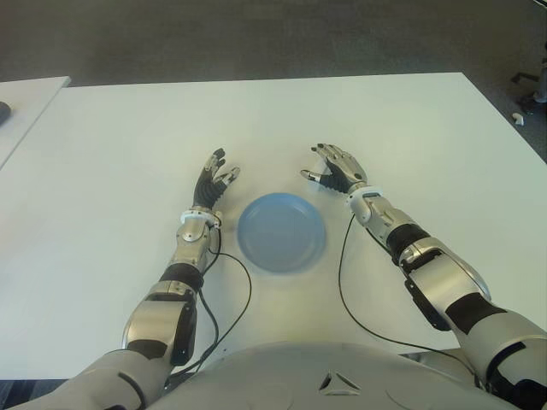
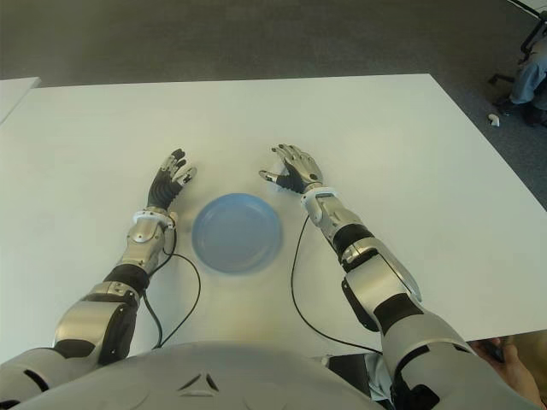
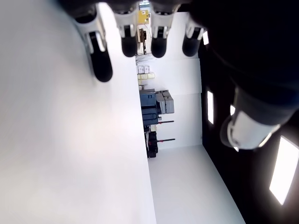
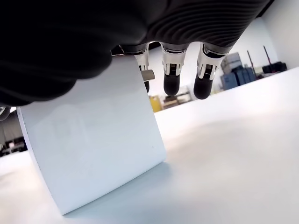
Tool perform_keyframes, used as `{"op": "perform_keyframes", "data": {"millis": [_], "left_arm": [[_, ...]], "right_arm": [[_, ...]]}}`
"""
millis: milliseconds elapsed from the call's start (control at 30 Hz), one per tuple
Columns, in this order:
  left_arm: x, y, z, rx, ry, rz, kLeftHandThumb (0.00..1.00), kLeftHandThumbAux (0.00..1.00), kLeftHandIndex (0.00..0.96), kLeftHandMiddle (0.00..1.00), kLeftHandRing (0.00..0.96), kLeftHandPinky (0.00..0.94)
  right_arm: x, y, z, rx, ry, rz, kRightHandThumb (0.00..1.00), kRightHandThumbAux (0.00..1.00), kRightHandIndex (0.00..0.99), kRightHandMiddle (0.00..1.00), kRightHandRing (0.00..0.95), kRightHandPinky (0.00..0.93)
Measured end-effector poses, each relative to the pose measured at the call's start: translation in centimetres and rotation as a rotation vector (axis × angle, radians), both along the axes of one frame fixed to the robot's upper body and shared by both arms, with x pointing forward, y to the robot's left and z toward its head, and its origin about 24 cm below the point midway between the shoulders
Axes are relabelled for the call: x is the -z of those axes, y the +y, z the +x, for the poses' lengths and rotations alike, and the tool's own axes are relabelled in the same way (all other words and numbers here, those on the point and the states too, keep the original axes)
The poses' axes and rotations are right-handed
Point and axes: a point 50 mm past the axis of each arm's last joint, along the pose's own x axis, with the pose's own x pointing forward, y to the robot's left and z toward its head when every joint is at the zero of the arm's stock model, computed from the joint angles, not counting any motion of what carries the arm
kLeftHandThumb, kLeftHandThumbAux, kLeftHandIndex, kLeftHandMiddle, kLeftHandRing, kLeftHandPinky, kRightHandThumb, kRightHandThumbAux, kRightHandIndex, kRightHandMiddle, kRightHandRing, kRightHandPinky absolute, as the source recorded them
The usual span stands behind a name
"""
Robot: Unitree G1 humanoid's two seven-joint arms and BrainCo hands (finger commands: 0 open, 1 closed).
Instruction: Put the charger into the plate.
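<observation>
A white block charger [image 4: 93, 149] stands on the white table [image 1: 111, 154], seen only in the right wrist view, right under my right palm; a metal prong [image 4: 148, 74] shows at its top. In the eye views my right hand [image 1: 336, 169] covers it, just beyond the upper right of the blue plate [image 1: 281, 231]. Its fingers [image 4: 170, 77] reach out past the charger and are not wrapped around it. My left hand [image 1: 214, 178] shows beside the plate's upper left, fingers [image 3: 100, 60] spread and holding nothing. The plate has nothing in it.
Black cables [image 1: 244, 290] trail from both wrists across the table towards my body. A second white table [image 1: 26, 94] with a dark object [image 1: 3, 109] stands at the far left. A person's hand [image 2: 513, 359] shows at the lower right corner.
</observation>
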Motion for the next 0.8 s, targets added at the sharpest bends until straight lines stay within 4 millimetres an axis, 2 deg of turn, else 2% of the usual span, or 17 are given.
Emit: {"op": "perform_keyframes", "data": {"millis": [800], "left_arm": [[0.0, 0.2, -0.3, -0.002, -0.004, 0.004, 0.111, 0.643, 0.025, 0.000, 0.000, 0.018]], "right_arm": [[1.3, 0.9, -0.9, 0.042, -0.014, 0.058, 0.329, 0.111, 0.000, 0.000, 0.000, 0.000]]}}
